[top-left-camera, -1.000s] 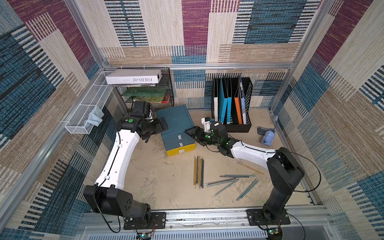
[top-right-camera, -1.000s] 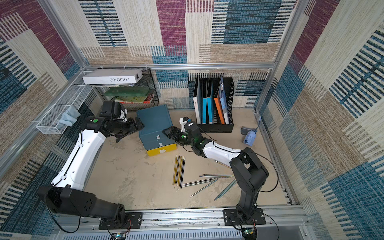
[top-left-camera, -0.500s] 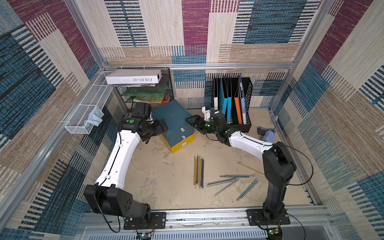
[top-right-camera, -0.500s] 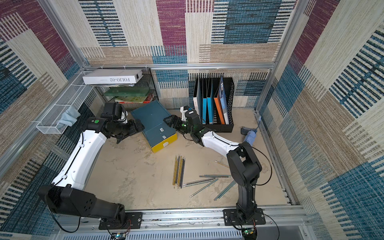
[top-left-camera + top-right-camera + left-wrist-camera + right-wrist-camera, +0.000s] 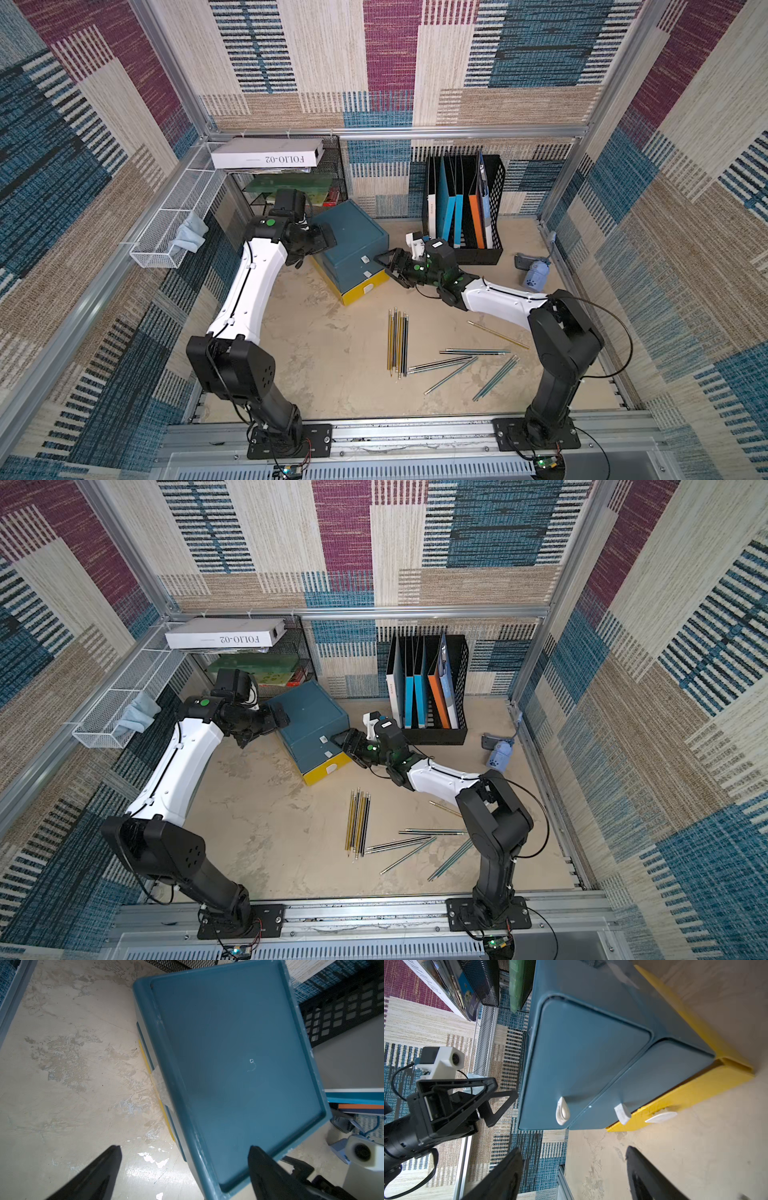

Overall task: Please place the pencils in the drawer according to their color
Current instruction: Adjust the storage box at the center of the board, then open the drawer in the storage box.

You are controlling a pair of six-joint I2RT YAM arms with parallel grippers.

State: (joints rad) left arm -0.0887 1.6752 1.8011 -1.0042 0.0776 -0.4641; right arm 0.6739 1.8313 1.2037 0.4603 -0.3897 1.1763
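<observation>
So, pencils point(image 5: 397, 340) loose on the table point(image 5: 332, 365)
They lie out front of the drawer cabinet point(image 5: 353, 241); light, stiff, roll-prone, so I'd pinch mid-shaft. Both left gripper point(image 5: 325, 240) and right gripper point(image 5: 385, 264) gape beside it, holding nothing.

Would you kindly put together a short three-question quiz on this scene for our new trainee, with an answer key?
1. True or false: the right claw is holding one of the pencils.
2. What colour is the bottom drawer of the cabinet? A) red B) yellow C) white
3. Fill in: the white handles face the ____ claw.
Key: 1 false, since the pencils lie on the table and the claw is open and empty; 2 B; 3 right.
</observation>
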